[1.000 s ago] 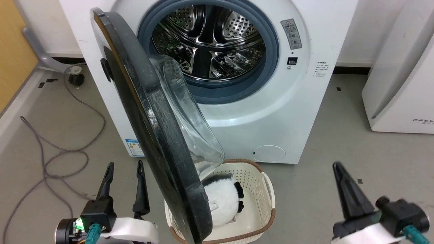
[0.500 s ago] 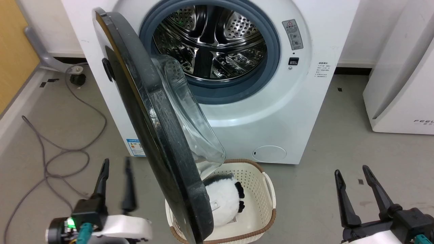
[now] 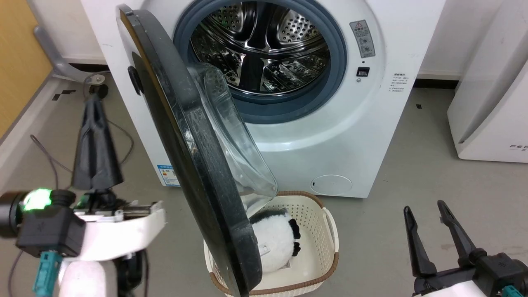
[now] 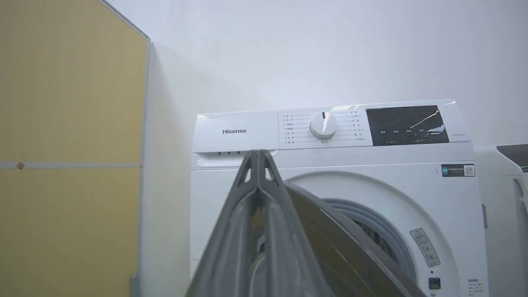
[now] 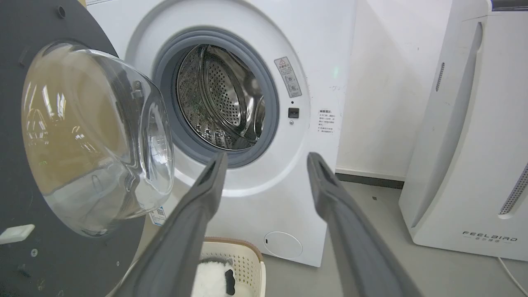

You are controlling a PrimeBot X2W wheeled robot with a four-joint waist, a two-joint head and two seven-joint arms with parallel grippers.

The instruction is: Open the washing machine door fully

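Note:
The white washing machine (image 3: 342, 136) stands ahead with its steel drum (image 3: 264, 45) exposed. Its door (image 3: 177, 136) hangs partly swung out, edge-on to the head view, the clear glass bowl (image 3: 235, 140) facing the drum. My left gripper (image 3: 91, 101) is raised to the left of the door's outer face, apart from it, fingers pressed together and holding nothing. In the left wrist view the gripper's tip (image 4: 258, 153) meets in front of the control panel, the door's edge (image 4: 338, 243) just to its right. My right gripper (image 3: 424, 208) is low at the right, open, far from the door.
A cream basket (image 3: 330, 239) holding a black-and-white plush toy (image 3: 274, 243) sits on the floor under the door. A white FEELBIRD appliance (image 3: 495, 103) stands at the right. A grey cable (image 3: 41, 152) trails on the floor at the left, beside a yellow panel (image 3: 20, 62).
My left arm has lifted and its fingers have closed, now high beside the door's outer face. The right gripper opened but stayed in place. The door's angle looks unchanged.

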